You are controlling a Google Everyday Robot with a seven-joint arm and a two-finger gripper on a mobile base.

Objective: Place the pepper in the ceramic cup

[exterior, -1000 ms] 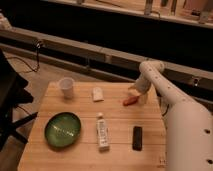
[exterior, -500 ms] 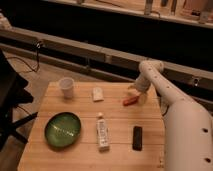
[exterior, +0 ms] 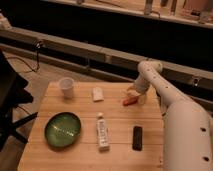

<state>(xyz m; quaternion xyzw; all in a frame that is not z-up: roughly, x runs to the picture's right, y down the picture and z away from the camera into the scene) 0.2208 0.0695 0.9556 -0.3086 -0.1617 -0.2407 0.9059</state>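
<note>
Gripper [exterior: 133,93], spread open, hovers just above the pepper [exterior: 129,101] on the table [exterior: 80,107], well apart from the cup [exterior: 66,86], a white block [exterior: 98,94] lying between them.

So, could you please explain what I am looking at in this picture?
It is a single camera view looking down at a wooden table. The white shape on the right is the robot's arm. Its tool, the grasping end, sits at the table's far right, close by the red-orange pepper. It is not gripping the pepper. Also on the table are a white ceramic cup at far left, a white block, a green bowl, a white tube and a black bar.
</note>
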